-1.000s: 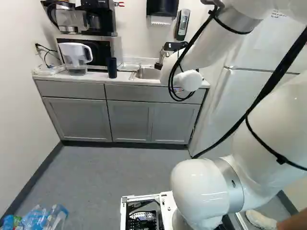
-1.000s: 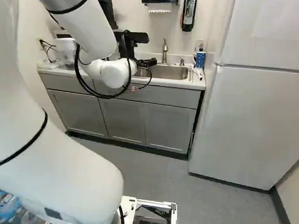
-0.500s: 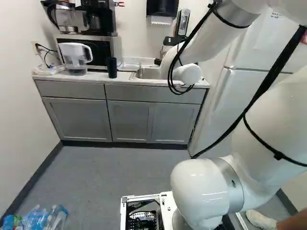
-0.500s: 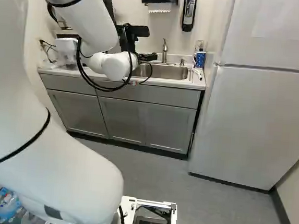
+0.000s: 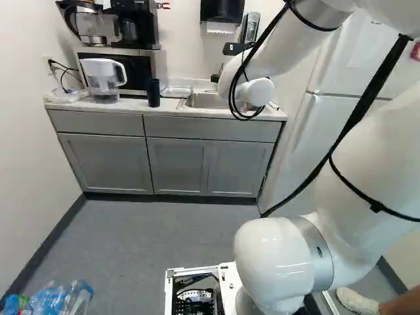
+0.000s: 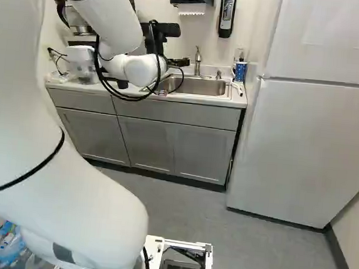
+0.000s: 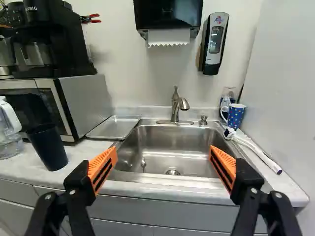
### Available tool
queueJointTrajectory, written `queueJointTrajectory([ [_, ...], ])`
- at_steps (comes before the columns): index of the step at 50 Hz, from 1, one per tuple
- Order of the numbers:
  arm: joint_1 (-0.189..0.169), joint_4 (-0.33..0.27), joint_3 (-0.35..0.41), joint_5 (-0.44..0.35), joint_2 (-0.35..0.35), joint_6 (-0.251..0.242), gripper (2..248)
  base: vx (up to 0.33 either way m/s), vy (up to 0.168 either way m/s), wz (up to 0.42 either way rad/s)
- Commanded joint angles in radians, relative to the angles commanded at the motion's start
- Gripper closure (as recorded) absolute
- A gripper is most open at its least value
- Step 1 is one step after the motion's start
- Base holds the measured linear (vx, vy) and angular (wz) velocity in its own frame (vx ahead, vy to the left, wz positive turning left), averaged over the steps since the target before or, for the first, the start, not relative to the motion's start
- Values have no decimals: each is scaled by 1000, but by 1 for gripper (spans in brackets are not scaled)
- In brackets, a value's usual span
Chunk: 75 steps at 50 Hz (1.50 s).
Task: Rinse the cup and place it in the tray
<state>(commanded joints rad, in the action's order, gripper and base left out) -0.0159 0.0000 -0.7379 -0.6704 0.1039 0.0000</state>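
Cup point(image 5: 153, 93): dark blue, standing up on the counter point(image 5: 141, 106), in the upper left part of the left base view. It is between the see-through pitcher point(image 5: 104, 80) and the tray point(image 7: 114, 128). The gripper does not touch it.
Gripper point(image 6: 181, 62): wide open, with nothing in its grip. In the wrist view, the gripper point(image 7: 163, 152) has its two orange pads point(image 7: 104, 164) far apart, and I see the sink ahead, past the gap.
Arm point(image 6: 113, 31): big and white. It comes down from the top left of the right base view and reaches to the sink.
Tray: flat and shiny. It lies between the microwave point(image 7: 87, 101) and the sink.
Sink point(image 6: 204, 86): a shiny metal bowl, in the upper middle of the right base view.
Tap point(image 7: 175, 105): it stands up at the back of the sink.
Mug point(image 6: 240, 70): blue with little dots, standing up in the upper right part of the right base view, near the fridge point(image 6: 313, 146).
Brush point(image 7: 253, 149): white, lying on the counter near the mug.
Coffee maker point(image 5: 134, 25): black, on top of the microwave, at the upper left of the left base view.
Plastic bottles point(image 5: 52, 300): in a bunch at the bottom left of the left base view.
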Motion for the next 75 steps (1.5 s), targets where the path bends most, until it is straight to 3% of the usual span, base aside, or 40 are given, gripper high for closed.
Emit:
queueJointTrajectory([
  [57, 1, 0, -178, 180, -59, 0, 3, 0, 0, 0],
  [75, 1, 0, -235, 182, -80, 0, 3, 0, 0, 0],
])
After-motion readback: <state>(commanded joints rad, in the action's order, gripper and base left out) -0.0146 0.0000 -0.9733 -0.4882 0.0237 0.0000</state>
